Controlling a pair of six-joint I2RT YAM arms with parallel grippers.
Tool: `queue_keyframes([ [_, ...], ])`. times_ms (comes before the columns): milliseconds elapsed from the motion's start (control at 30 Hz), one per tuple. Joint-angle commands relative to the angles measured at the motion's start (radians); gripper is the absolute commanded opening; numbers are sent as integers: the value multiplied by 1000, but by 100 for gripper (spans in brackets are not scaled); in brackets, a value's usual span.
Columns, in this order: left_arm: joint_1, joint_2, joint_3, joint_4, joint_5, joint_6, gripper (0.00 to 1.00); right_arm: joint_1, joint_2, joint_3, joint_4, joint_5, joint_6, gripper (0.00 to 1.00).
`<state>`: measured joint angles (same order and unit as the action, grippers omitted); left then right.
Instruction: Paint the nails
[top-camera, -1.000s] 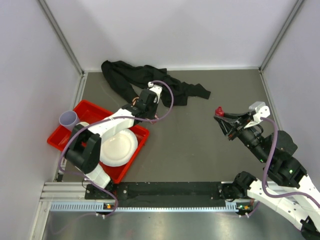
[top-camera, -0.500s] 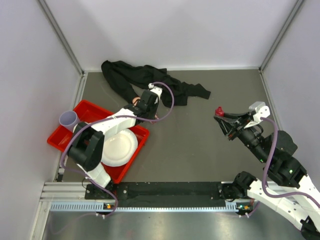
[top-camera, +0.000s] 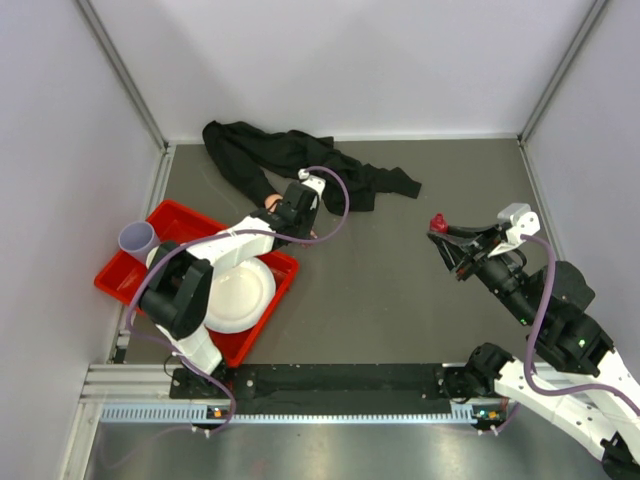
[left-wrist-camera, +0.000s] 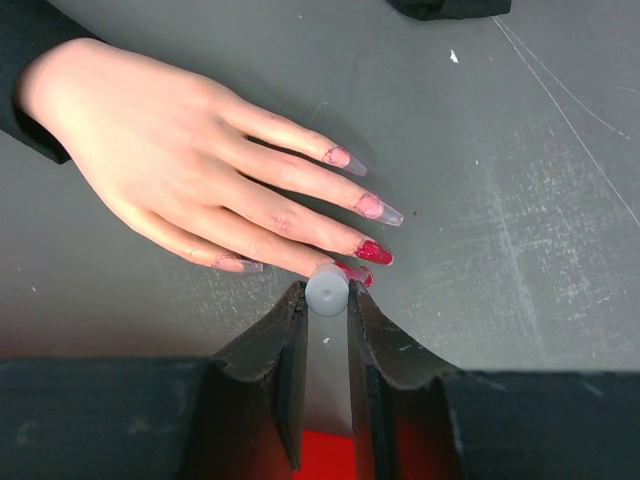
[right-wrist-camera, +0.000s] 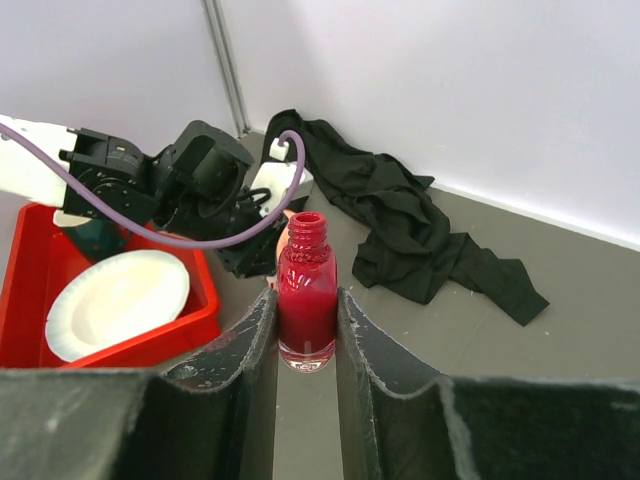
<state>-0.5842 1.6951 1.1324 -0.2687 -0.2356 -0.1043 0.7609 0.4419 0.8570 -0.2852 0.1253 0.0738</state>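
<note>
Painting step: left gripper, clamped on the brush cap, sat at the nails; right gripper pinched the polish bottle. Next, I judged, the paler nails.

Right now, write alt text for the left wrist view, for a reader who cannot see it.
The left gripper holds a white cap at a fingertip of a pale mannequin hand lying flat on the grey table. One long nail beside the cap is painted red; two further ones are mostly clear.
</note>
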Motion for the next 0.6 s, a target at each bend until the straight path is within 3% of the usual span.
queue_keyframes([
  [0,-3,-2,35,22,-28,11,0,-6,9,7,24,-12,6,0],
  [567,-3,-15,46,28,-22,18,0,-6,9,7,24,-16,7,0],
])
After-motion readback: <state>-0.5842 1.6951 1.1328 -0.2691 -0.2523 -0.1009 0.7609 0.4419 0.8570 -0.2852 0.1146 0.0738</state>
